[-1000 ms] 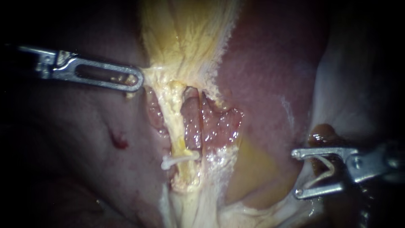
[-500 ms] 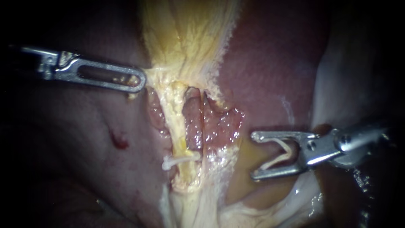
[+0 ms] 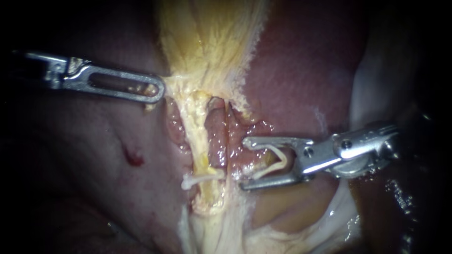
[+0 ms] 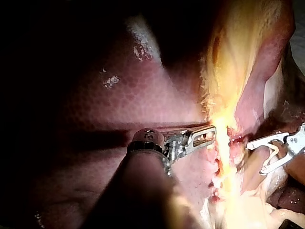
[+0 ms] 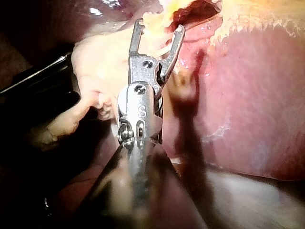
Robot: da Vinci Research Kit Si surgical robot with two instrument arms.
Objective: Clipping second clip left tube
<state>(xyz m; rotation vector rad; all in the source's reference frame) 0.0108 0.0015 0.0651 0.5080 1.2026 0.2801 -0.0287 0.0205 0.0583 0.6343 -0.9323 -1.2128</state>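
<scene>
free: left tube (image 3: 194, 136) above clip (image 3: 200, 178) | blocking: right tube (image 3: 215, 136) beside it

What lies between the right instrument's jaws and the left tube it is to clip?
In the endoscope view, a reddish, glistening strip of tissue lies between the right instrument, which carries a loaded clip, and the left tube.

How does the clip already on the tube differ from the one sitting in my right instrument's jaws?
The clip on the tube is pressed flat and closed; the loaded clip is spread in an open V. The clip on the tube lies across the tube, free of any instrument; the loaded clip is held between the wide-set jaws of the right instrument, beside the tube and not yet around it. Both are thin and whitish.
</scene>
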